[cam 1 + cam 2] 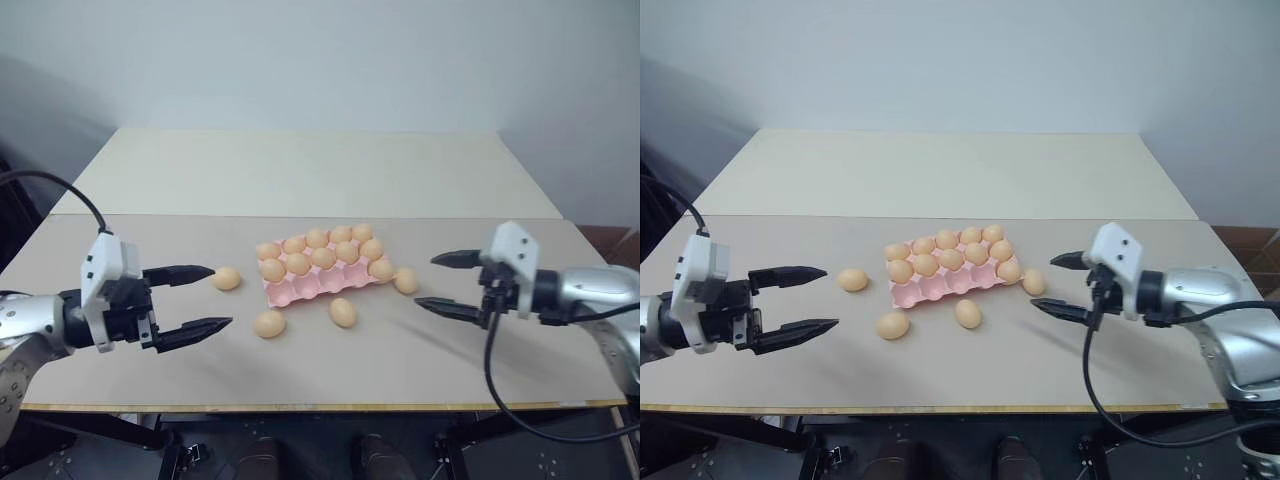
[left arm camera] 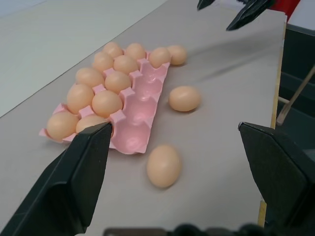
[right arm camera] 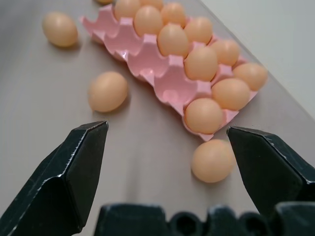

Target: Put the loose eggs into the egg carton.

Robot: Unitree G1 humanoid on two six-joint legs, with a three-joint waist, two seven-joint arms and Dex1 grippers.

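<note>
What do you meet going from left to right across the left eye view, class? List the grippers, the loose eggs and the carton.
left gripper → egg by its upper finger → near-left egg → egg carton → egg in front of the carton → egg at the carton's right end → right gripper

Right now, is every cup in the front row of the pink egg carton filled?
No. The egg carton has eggs in its two back rows, but most front-row cups are bare pink, and four loose eggs lie on the table.

Egg carton (image 1: 310, 288) was plain pink. Loose eggs (image 1: 343, 312) were light orange-tan, unpatterned. Table (image 1: 300, 175) was pale beige. Left gripper (image 1: 198, 298) and right gripper (image 1: 443, 282) had black fingers, white housings.
</note>
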